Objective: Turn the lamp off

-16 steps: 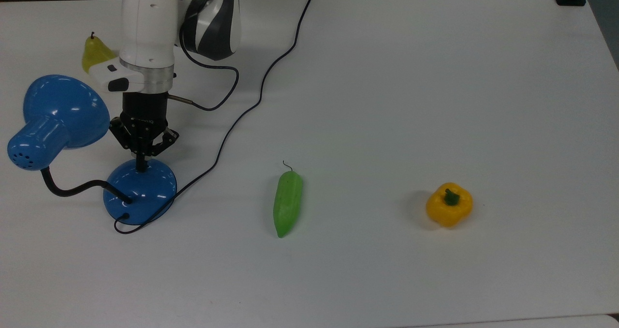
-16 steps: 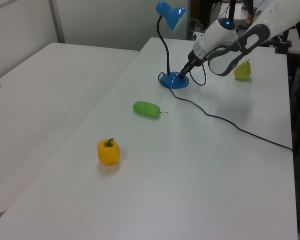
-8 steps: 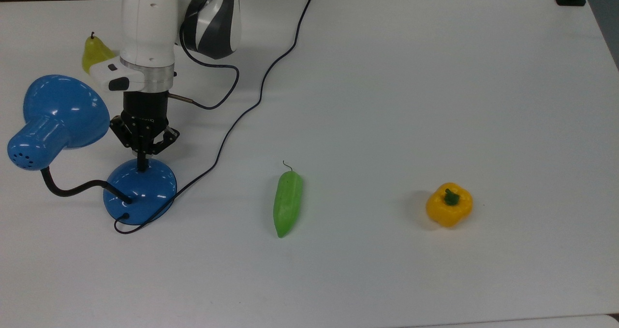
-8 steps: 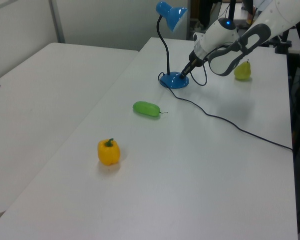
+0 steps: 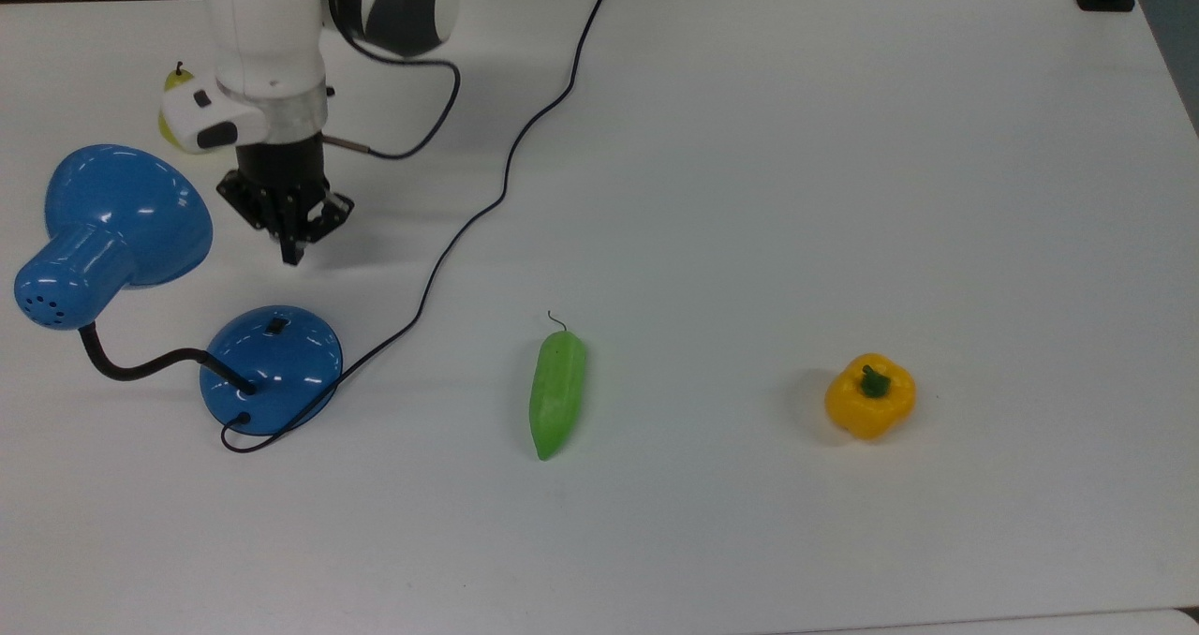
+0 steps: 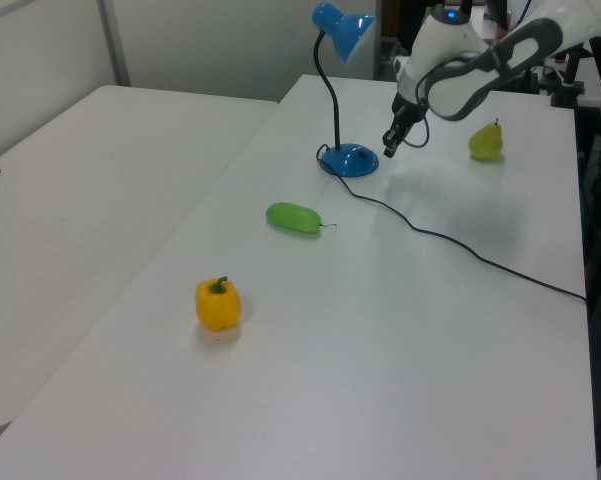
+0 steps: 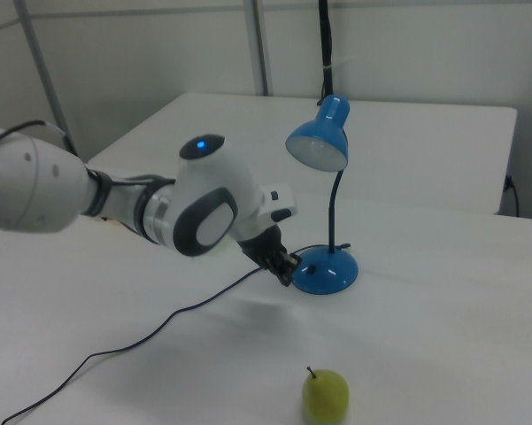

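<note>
Lamp (image 5: 272,368), glossy blue: domed base at the top view's lower left, small black switch (image 5: 276,323) on its dome, bendy black neck rising to the bell shade (image 5: 117,218) at far left. Gripper (image 5: 293,253): fingers pressed together, pointing down, above the base and clear of the switch, in the top view's upper left. Cord (image 5: 468,223): trails from base to top edge. Table (image 5: 749,195): white. Cucumber (image 5: 556,393), lower centre. Yellow pepper (image 5: 870,396), lower right. Pear (image 7: 326,396), bottom of the right view.

pear (image 5: 174,82) half behind the arm in the top view, switch (image 5: 276,324) position unreadable
</note>
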`<action>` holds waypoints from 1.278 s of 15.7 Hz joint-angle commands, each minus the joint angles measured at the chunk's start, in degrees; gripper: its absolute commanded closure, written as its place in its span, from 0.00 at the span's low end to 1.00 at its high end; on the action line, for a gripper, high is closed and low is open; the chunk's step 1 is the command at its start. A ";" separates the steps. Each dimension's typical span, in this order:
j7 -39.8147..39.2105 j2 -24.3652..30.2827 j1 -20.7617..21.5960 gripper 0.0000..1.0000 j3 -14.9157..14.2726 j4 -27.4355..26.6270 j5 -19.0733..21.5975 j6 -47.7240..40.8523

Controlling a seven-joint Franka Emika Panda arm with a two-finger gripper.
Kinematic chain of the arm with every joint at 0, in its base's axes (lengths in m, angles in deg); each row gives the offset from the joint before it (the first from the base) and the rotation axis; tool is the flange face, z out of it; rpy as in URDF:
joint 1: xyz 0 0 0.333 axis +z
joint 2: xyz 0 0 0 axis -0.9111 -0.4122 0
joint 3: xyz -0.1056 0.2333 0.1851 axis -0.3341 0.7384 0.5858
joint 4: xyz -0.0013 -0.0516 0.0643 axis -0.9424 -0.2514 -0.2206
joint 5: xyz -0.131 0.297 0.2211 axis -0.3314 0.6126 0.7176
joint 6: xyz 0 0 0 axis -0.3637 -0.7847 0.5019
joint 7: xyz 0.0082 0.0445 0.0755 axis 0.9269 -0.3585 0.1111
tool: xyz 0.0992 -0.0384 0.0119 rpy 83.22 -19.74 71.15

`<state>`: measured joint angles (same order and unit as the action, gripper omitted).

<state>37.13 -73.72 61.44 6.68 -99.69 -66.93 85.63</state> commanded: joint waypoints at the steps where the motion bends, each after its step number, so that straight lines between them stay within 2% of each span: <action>1: -0.24 8.40 1.49 1.00 -0.21 -1.65 0.77 -14.20; 2: -0.15 9.99 1.58 1.00 -0.21 -0.78 0.86 -18.86; 3: -0.06 11.39 1.67 0.96 -0.21 0.36 0.95 -24.21; 4: 0.03 12.80 1.67 0.86 -0.21 1.76 1.12 -29.14; 5: 0.03 14.03 1.67 0.70 -0.12 2.82 1.65 -33.36; 6: 0.03 15.35 1.84 0.48 -0.12 3.70 2.70 -36.80; 7: 0.03 16.93 1.84 0.16 -0.03 3.89 3.32 -39.44; 8: 0.37 18.25 2.10 0.00 0.14 3.98 3.50 -41.39; 10: 0.64 20.54 2.72 0.00 0.32 5.81 4.72 -45.16; 12: 0.64 21.16 2.63 0.00 0.41 10.45 8.58 -51.13; 15: 0.90 21.43 2.72 0.00 0.67 15.92 11.58 -57.83; 20: 9.33 22.13 2.63 0.00 7.43 17.60 11.67 -57.93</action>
<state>40.70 -51.59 63.75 10.56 -82.91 -55.35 28.81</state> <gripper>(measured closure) 0.000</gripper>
